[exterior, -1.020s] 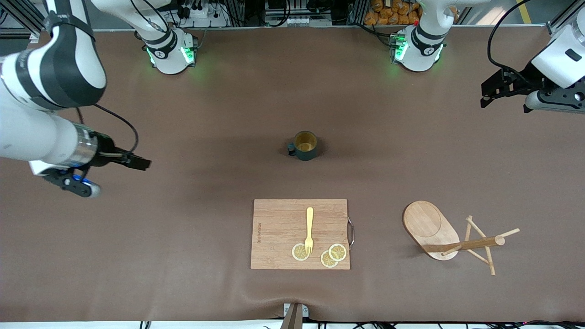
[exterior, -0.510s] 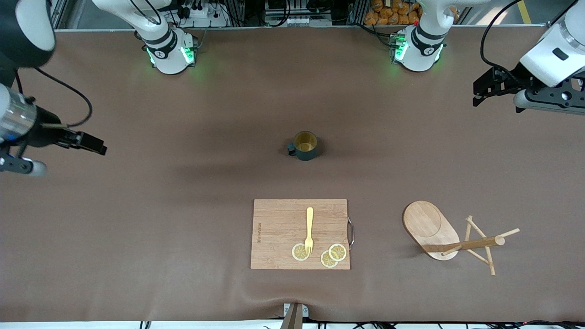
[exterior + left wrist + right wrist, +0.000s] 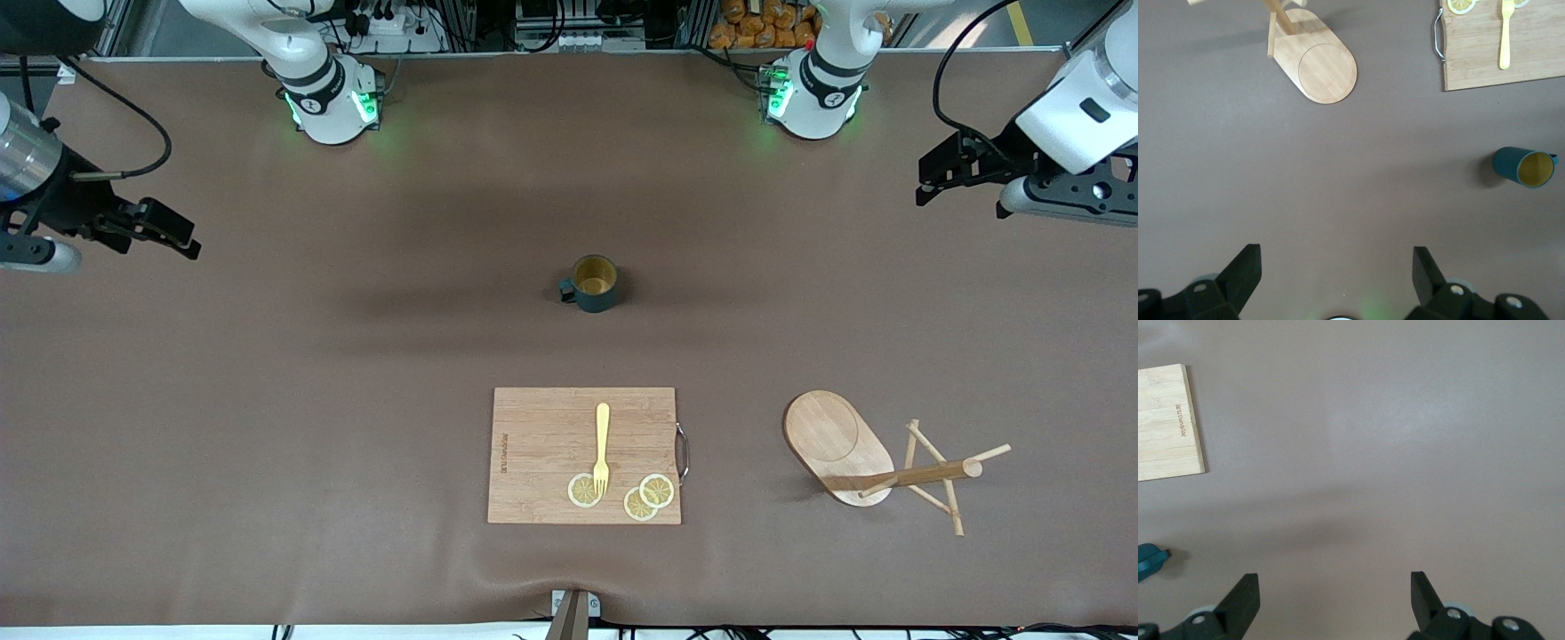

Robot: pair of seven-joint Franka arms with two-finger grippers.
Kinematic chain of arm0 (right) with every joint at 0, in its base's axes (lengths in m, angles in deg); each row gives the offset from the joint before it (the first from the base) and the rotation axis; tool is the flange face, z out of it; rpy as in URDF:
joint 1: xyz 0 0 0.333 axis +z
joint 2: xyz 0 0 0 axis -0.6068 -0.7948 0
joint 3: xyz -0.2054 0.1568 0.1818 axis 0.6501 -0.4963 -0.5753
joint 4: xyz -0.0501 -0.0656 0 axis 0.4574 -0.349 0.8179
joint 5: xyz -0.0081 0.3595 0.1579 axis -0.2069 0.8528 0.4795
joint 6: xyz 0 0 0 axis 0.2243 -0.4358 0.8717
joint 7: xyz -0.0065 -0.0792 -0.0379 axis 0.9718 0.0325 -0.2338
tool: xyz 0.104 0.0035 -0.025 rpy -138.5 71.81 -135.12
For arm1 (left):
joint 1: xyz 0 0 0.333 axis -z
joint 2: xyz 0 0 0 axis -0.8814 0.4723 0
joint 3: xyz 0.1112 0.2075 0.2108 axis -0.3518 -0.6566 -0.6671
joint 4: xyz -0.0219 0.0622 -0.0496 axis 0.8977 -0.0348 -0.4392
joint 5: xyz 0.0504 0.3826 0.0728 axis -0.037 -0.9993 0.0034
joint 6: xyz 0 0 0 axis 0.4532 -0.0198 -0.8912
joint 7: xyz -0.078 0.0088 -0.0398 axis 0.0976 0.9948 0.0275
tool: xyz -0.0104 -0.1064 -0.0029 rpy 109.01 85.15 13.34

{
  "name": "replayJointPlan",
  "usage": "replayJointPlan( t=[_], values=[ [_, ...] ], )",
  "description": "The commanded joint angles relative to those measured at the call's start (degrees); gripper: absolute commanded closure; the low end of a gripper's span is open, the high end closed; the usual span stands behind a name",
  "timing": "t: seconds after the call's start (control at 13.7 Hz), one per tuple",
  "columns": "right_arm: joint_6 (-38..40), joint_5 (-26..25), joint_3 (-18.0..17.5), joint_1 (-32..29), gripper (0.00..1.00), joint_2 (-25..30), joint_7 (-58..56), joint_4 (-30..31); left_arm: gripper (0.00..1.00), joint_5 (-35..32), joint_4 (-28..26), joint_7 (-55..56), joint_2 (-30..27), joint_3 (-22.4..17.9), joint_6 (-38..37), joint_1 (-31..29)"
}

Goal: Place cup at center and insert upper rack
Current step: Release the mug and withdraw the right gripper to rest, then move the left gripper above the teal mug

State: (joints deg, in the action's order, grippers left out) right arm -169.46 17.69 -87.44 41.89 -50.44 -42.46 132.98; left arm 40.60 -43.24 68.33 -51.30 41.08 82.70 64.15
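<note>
The dark teal cup point(image 3: 594, 283) with a yellow inside stands upright at the table's middle; it also shows in the left wrist view point(image 3: 1525, 167), and its edge shows in the right wrist view point(image 3: 1148, 561). The wooden mug tree point(image 3: 889, 467) lies tipped on its side, nearer to the front camera than the cup, toward the left arm's end; its oval base point(image 3: 1319, 64) shows in the left wrist view. My left gripper point(image 3: 929, 178) point(image 3: 1337, 267) is open and empty over bare table at its end. My right gripper point(image 3: 182, 238) point(image 3: 1335, 590) is open and empty over its end.
A rectangular wooden cutting board point(image 3: 542, 444) lies nearer to the front camera than the cup, with a yellow fork point(image 3: 602, 444) and three lemon slices point(image 3: 622, 493) on it. It also shows in both wrist views point(image 3: 1485, 53) point(image 3: 1165, 423). The two arm bases point(image 3: 329, 98) point(image 3: 809, 89) stand at the table's back edge.
My right arm has drawn back toward its end of the table and away from the cup. My left gripper has shifted slightly. The cup and mug tree have not moved.
</note>
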Motion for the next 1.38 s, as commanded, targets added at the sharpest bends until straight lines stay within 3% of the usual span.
replayJointPlan(
  t=[0.0,0.22,0.29,0.66,1.02,1.31],
  values=[
    [-1.33,0.44,-1.06,-4.08,0.00,0.32,-2.19,-0.22,0.00,0.42,1.06,4.67,1.30,0.76,-1.00,0.65],
    [1.90,0.53,-1.06,-7.07,0.00,-4.60,-7.02,-7.59,0.00,0.42,1.40,5.30,4.98,2.34,-0.74,2.41],
    [3.05,0.44,-1.06,-7.26,0.00,-5.92,-7.29,-9.70,0.00,0.33,4.19,6.60,7.34,2.61,-0.57,3.63],
    [6.05,-0.17,-1.15,-7.43,0.00,-9.00,-7.29,-14.21,0.00,-2.57,13.79,21.35,18.24,3.05,1.44,17.24],
    [8.77,-1.23,-1.41,-6.99,0.00,-8.92,-6.68,-15.61,0.00,-6.08,14.68,37.52,25.28,2.43,12.86,32.27],
    [9.03,-3.93,-1.67,-6.29,0.00,-8.39,-7.56,-16.93,0.00,-15.12,14.77,51.22,33.01,2.17,23.31,42.99]
  ],
)
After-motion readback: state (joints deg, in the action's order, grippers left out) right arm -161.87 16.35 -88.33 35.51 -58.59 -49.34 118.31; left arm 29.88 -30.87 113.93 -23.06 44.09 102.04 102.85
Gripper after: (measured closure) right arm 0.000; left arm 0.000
